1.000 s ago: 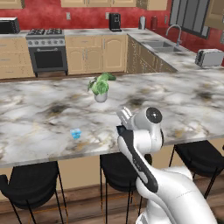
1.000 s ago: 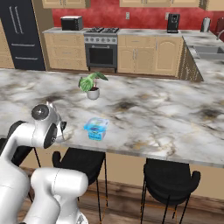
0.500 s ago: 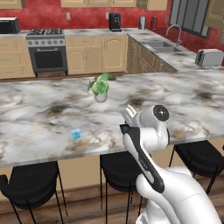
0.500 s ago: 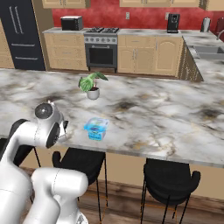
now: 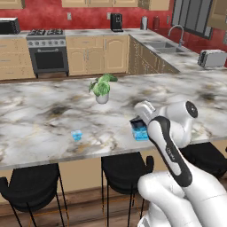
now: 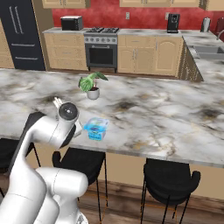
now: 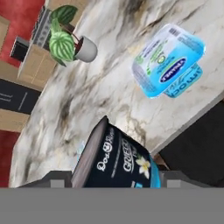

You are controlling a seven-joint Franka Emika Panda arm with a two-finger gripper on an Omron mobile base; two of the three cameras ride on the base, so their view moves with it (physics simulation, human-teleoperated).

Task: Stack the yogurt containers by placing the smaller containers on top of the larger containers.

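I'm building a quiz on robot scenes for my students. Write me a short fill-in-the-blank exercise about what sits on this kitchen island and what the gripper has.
1. The gripper is shut on the ____ yogurt cup.
2. The large blue tub rests on the marble counter near its ____ edge, above the stools.
3. The tiny light-blue cup stands on the counter, ____ from the tub.
4. The white pot holds a green ____.

Missing words: dark; front; apart; plant
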